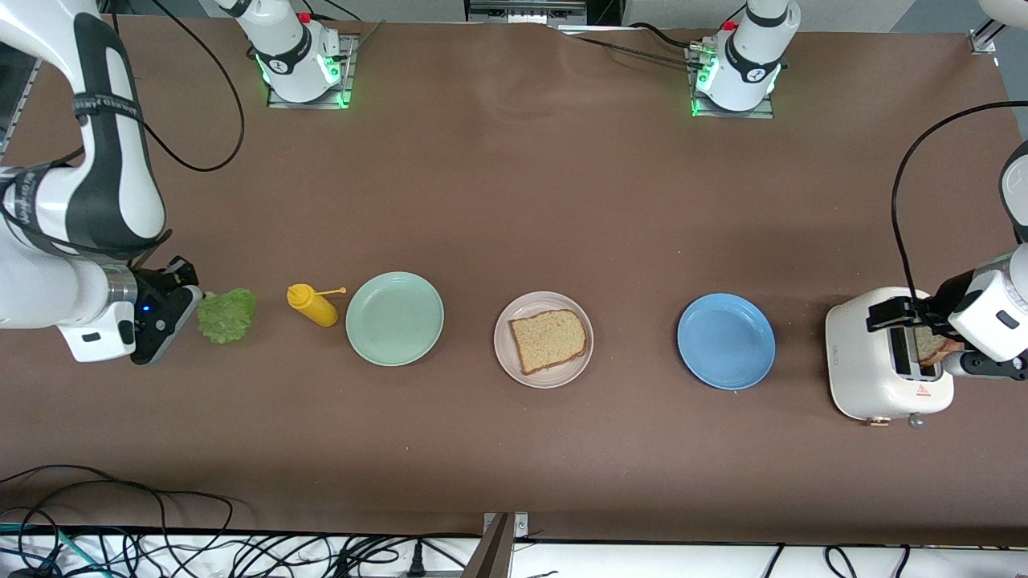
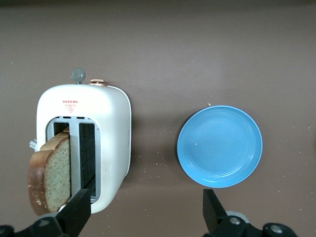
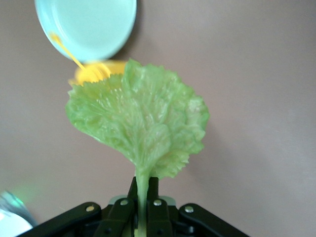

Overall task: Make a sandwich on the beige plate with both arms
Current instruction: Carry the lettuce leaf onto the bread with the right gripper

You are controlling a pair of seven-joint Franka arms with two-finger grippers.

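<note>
— What's closest to us on the worktop?

— The white toaster. The beige plate sits in the middle with one bread slice lying flat on it, between the green plate and the blue plate.

— And the lettuce?

— The right gripper is pinched shut on the stem of the lettuce leaf, at the right arm's end of the worktop. From that gripper the beige plate lies at about three o'clock on the worktop as we look at it, with the yellow squeeze bottle and the green plate between them. The leaf's long axis points the same way, stem in the jaws, ruffled edge leading.

— The second slice?

— It stands up out of the white toaster slot at the left arm's end. The left gripper hangs over the toaster with its jaws spread wide, holding nothing.

— So which goes first?

— I'd guess the lettuce. I can't tell whether the leaf touches the worktop, and the toaster slice is partly hidden by the arm from here.
</note>
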